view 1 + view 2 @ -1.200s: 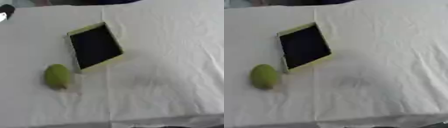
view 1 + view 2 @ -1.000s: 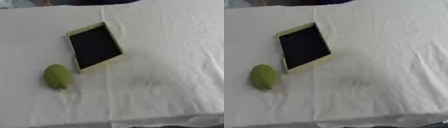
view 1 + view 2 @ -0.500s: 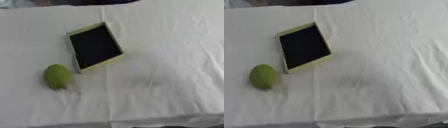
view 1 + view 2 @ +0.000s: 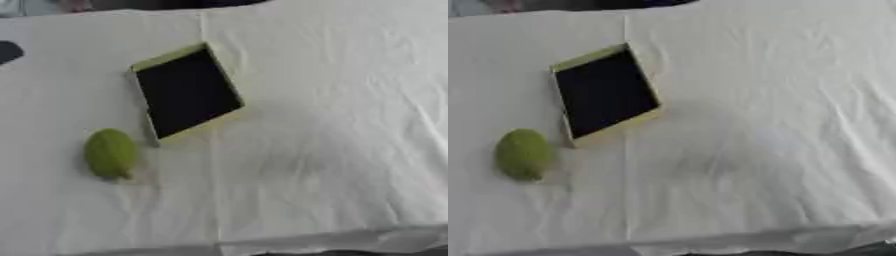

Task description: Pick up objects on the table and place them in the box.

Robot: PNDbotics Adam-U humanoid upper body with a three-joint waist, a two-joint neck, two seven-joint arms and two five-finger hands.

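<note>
Box yellow-green, dark inside, no writing | green fruit near | left fingertip at left edge

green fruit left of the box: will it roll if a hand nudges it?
Probably. The green fruit is rounded and oval, resting on its side on the white cloth, apart from the box. The wrinkled cloth may damp rolling. Its skin looks smooth, maybe slippery.

A creased white cloth covers the whole table, with a straight fold line running down it. A small dark rounded shape shows at the left edge.
</note>
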